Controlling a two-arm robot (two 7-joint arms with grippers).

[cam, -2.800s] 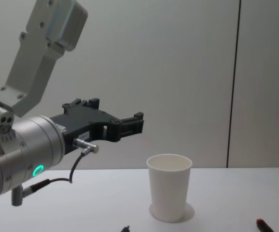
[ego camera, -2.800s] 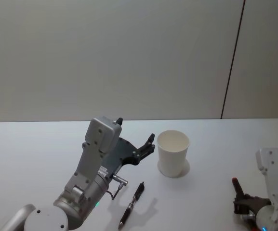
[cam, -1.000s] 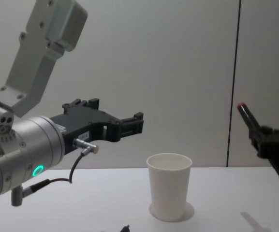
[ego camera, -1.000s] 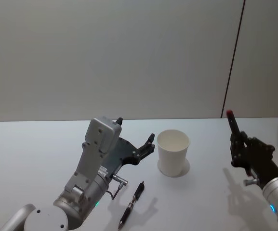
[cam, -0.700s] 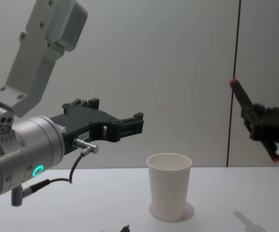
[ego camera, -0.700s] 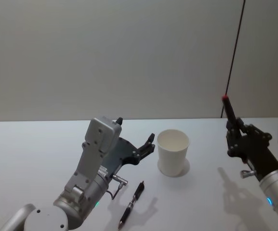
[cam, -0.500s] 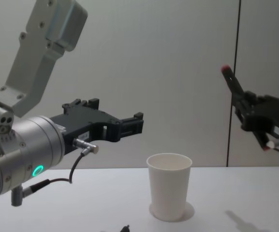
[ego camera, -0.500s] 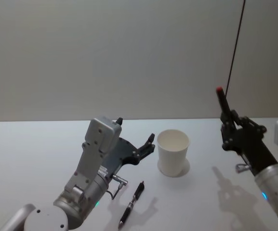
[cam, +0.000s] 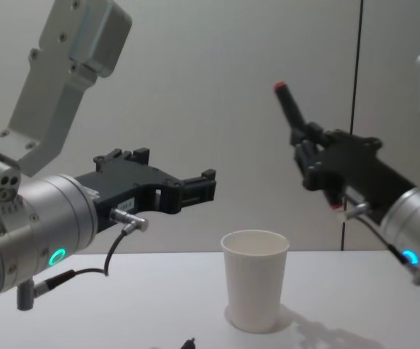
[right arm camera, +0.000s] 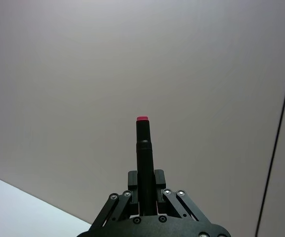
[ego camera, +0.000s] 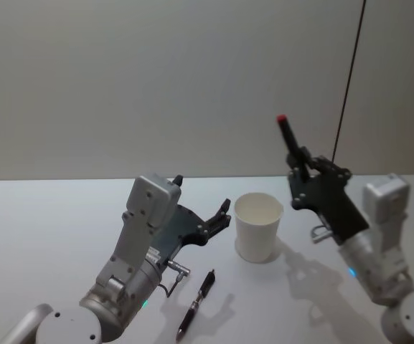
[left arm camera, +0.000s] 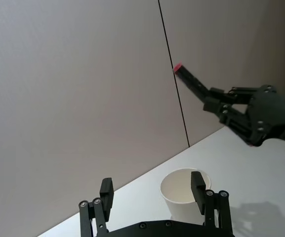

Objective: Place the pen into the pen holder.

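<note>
**A:** Starting from the left, what is that arm doing?

**B:** The black two-fingered left gripper [ego camera: 203,195] hangs above the white table [ego camera: 49,229]. Its fingers are spread wide with nothing between them, and it points toward the cup. I judge it idle. Near it on the table lies a dark pen with a silvery tip [ego camera: 196,304], and nothing touches it.

**A:** And the holder?

**B:** The plain white tapered paper cup [ego camera: 258,229] stands upright in the middle of the table. Its mouth is open and it looks empty.

**A:** Then the right side?

**B:** The black right gripper [ego camera: 303,170] is up in the air, above the cup and a little to its right. Its fingers are closed on the lower barrel of a red-tipped black pen [ego camera: 290,143]. The pen leans toward the robot's left with its red end uppermost. I cannot tell how much of it sticks out below the fingers.

**A:** So which step is this?

**B:** I'd say the carry: the pen is lifted but not yet over the cup's mouth.

**A:** What does the next move need?

**B:** A short shift to the left until the pen's lower end sits over the opening. Then the pen should be brought nearer to upright and lowered inside the rim. Only after that should the fingers open, since a bump on the rim could tip so light a cup.
</note>
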